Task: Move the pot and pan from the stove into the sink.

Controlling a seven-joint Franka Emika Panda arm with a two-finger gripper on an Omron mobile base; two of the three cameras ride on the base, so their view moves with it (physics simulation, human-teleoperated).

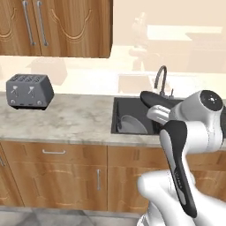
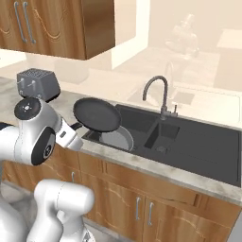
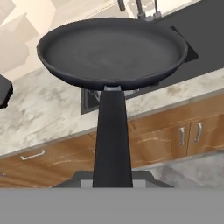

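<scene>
Pincer (image 3: pixel 113 181): pinched on pan handle (image 3: pixel 112 135), far from the dish, likely for reach over the counter.
Pan (image 2: pixel 97 114): held tilted above near edge of sink (image 2: pixel 198 142), ready to lower.
Pot (image 2: pixel 116 138): already lying in the left basin.

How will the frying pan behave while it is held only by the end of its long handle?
The frying pan probably pulls nose-down, because its wide dish sits far ahead of the tool. It looks rigid, so it should not bend. The thin smooth handle may twist within the grip.
</scene>
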